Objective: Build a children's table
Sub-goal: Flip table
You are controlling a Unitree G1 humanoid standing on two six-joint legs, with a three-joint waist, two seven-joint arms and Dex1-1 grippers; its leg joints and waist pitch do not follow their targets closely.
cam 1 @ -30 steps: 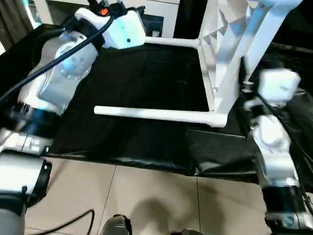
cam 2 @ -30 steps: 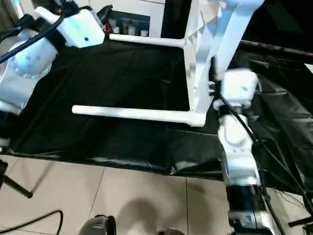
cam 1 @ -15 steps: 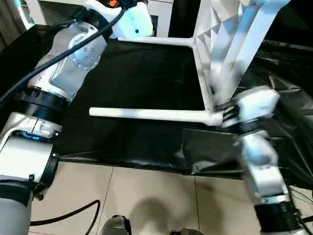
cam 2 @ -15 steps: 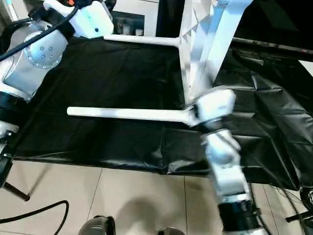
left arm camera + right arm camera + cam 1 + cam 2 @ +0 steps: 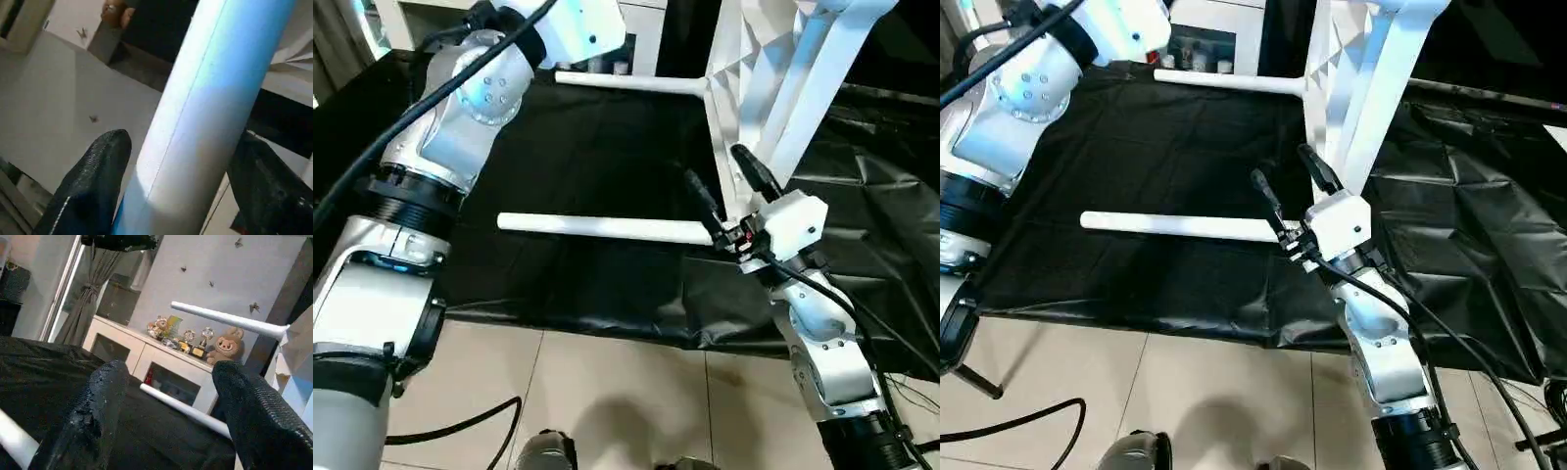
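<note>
Left wrist view: the left gripper (image 5: 171, 186) clasps a smooth white tube leg (image 5: 205, 112); right wrist view: the right gripper (image 5: 1291, 183) gapes, textured fingers (image 5: 98, 416) empty.

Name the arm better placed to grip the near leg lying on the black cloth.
Right, probably: its open tool sits at the near leg's socket end, while the left tool is clamped on another leg.

White plastic tabletop (image 5: 736, 98) stands on edge on the black-draped table, ribbed underside facing the robot's left. Near leg (image 5: 607, 228), a long white tube, is seated in the lower near corner socket and runs level just above the cloth. Far leg (image 5: 631, 83) lies parallel to it from the far socket. The tabletop's edge (image 5: 822, 73) slants upward from the near socket region.
</note>
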